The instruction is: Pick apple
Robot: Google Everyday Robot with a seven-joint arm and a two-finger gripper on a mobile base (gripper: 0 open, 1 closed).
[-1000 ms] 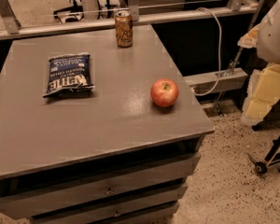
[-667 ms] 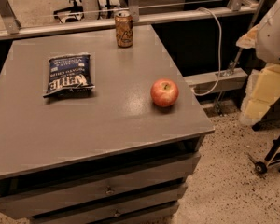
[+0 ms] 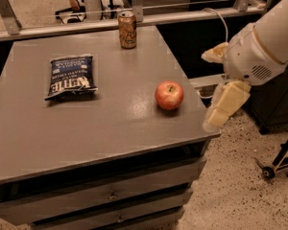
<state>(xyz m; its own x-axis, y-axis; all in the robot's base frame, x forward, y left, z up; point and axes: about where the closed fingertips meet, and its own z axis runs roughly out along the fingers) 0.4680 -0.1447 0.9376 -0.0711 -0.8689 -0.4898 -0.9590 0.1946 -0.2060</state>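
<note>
End effector (image 3: 209,91), released and empty, closer to the apple (image 3: 169,95) than before.

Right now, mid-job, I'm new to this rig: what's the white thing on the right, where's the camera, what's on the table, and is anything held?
The white thing is the robot's single arm, reaching in from the right. At its end is the gripper. Its two cream fingers stand apart, open and empty, just off the table's right edge. There is only one camera, looking down on the table; where it is mounted isn't known. Three things are on the table. The apple is nearest the gripper and untouched. A chip bag lies flat to its left. A can stands upright at the far edge. Nothing is held.
</note>
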